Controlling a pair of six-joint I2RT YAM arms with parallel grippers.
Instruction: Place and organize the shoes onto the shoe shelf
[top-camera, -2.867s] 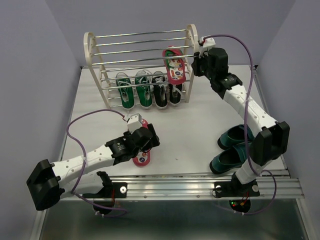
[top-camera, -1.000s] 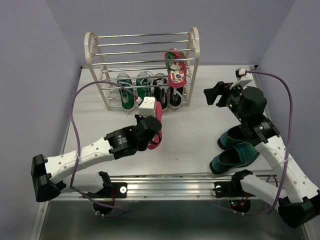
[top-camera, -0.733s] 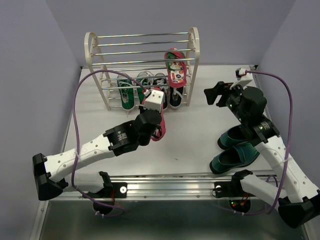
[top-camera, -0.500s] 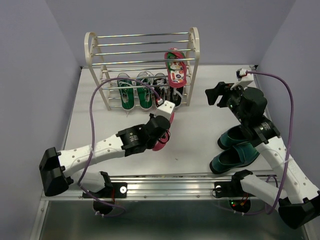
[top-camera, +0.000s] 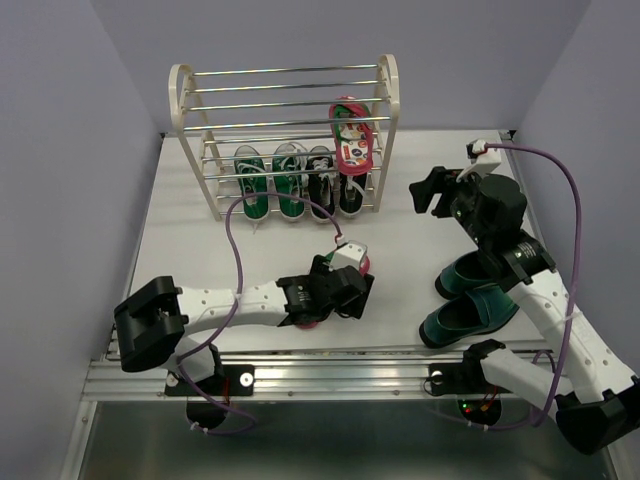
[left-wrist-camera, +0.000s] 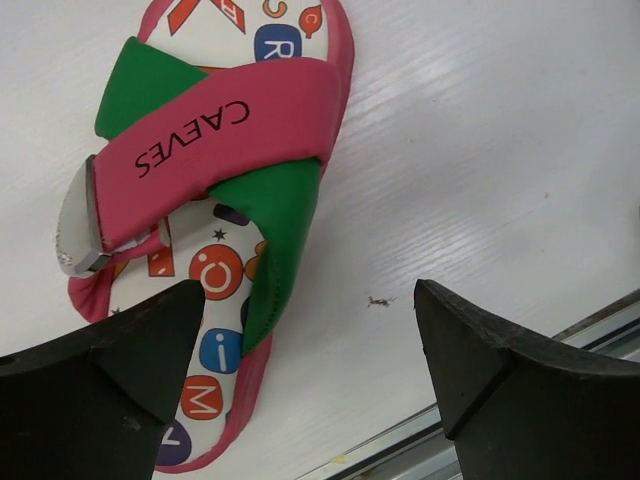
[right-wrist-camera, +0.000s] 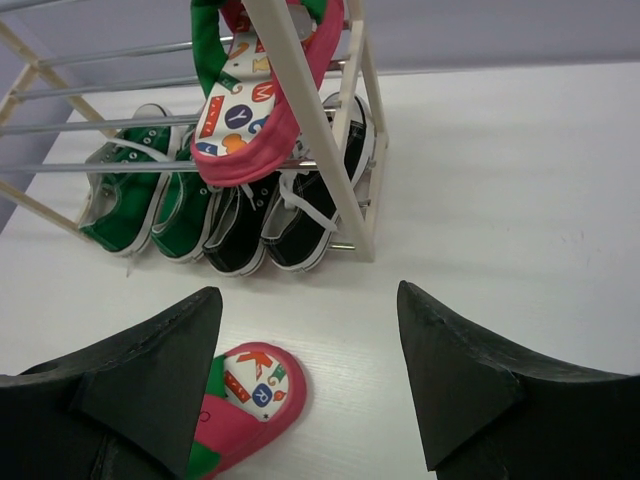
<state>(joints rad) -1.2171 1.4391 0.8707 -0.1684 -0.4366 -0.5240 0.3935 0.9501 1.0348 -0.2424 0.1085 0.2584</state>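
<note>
One red-pink flip-flop lies sole-up-print on the table, free of my left gripper, which hangs open just above its heel end. From above, that gripper covers most of this flip-flop. The other flip-flop leans on the shoe shelf at its right end. Green sneakers and black sneakers stand on the bottom tier. My right gripper is open and empty in the air right of the shelf; its camera sees the loose flip-flop below.
The pair of dark teal loafers sits on the table at the right, beside my right arm. A metal rail runs along the table's near edge, close to the loose flip-flop. Purple cables loop over both arms.
My left arm swung down and toward the front of the table, then its gripper opened and let go of the flip-flop, which now lies flat. The right arm moved away from the shelf and its gripper opened.
</note>
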